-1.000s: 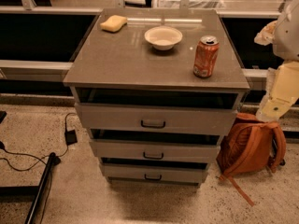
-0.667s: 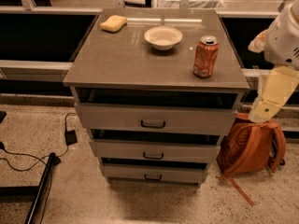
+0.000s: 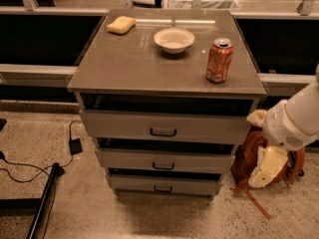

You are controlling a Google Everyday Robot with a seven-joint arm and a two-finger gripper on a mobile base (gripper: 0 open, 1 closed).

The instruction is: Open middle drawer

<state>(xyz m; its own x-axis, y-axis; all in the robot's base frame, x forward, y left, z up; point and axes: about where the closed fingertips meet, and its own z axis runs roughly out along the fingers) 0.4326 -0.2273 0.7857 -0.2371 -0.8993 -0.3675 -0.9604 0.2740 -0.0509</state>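
- Tool [image 3: 268,166]: smooth, rounded cream shell, low beyond the worktop's [image 3: 129,66] right edge; open.
- middle drawer [image 3: 199,161]: flat grey front, slim dark bar handle, second beneath the worktop's front edge.

No text, label, brand or number can be read. Pale markings are carried by the orange can [image 3: 219,60] at the right of the cabinet top [image 3: 129,66], but remain illegible. The gripper [image 3: 268,167] is seen low at the right, against the backpack [image 3: 245,153].
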